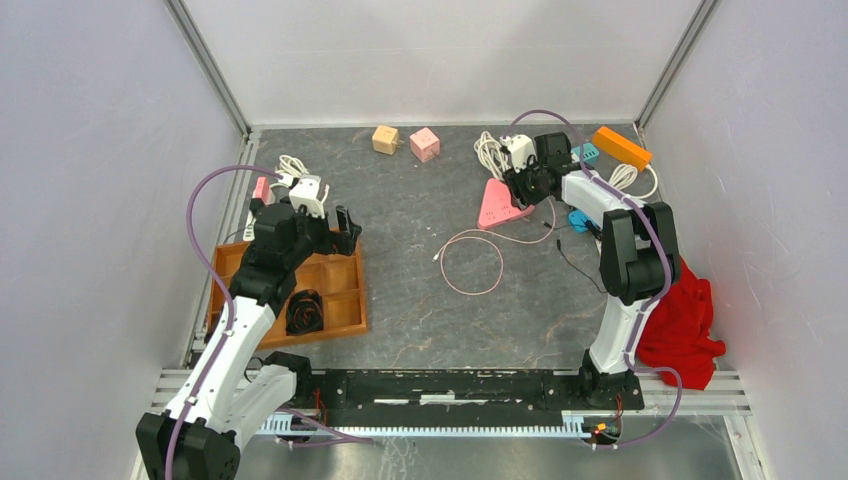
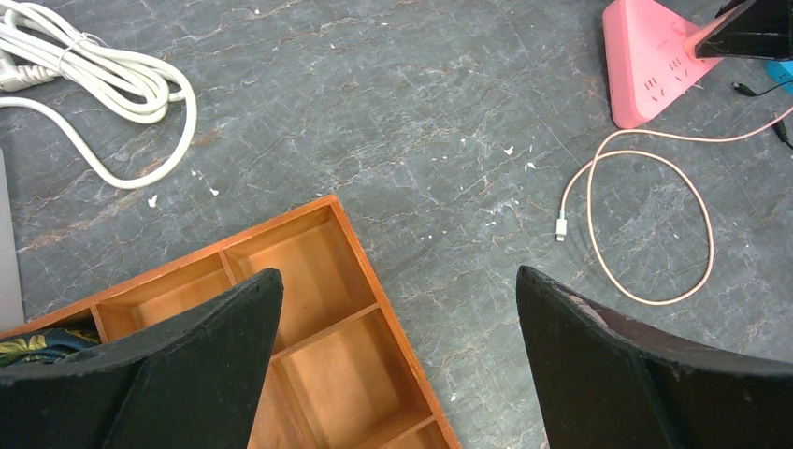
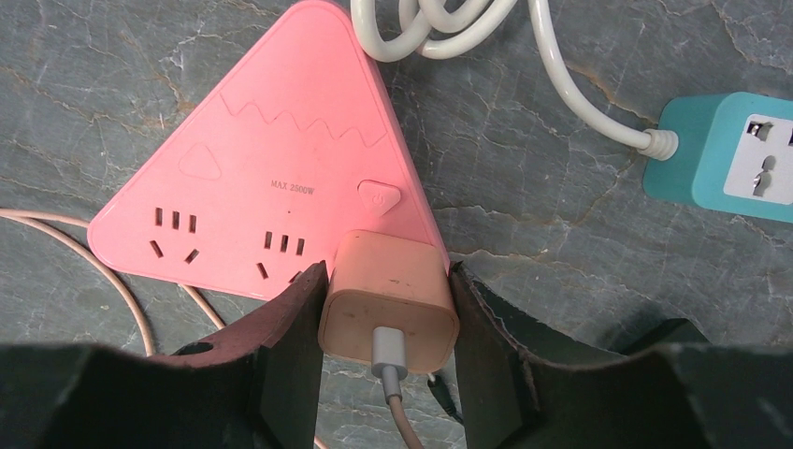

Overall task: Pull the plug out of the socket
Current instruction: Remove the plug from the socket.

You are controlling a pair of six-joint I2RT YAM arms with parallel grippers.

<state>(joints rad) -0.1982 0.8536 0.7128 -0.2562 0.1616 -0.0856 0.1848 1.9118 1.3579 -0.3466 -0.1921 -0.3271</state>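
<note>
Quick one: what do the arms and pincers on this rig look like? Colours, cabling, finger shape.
They're a matching pair. Left arm and right arm have white links and black joint housings, each with a lilac cable looped outside. Left pincer and right pincer each have two broad, tapered matte-black fingers; the right one's inner faces look brownish.

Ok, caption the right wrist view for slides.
Right jaws grip the pink charger plug seated in the triangular pink power strip.

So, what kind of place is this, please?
Most likely a robot laboratory test cell: plain white walls on aluminium frame posts enclose a grey marbled tabletop, and practice items lie about, such as a pink triangular power strip with a pink square charger plug and a wooden divided tray.
</note>
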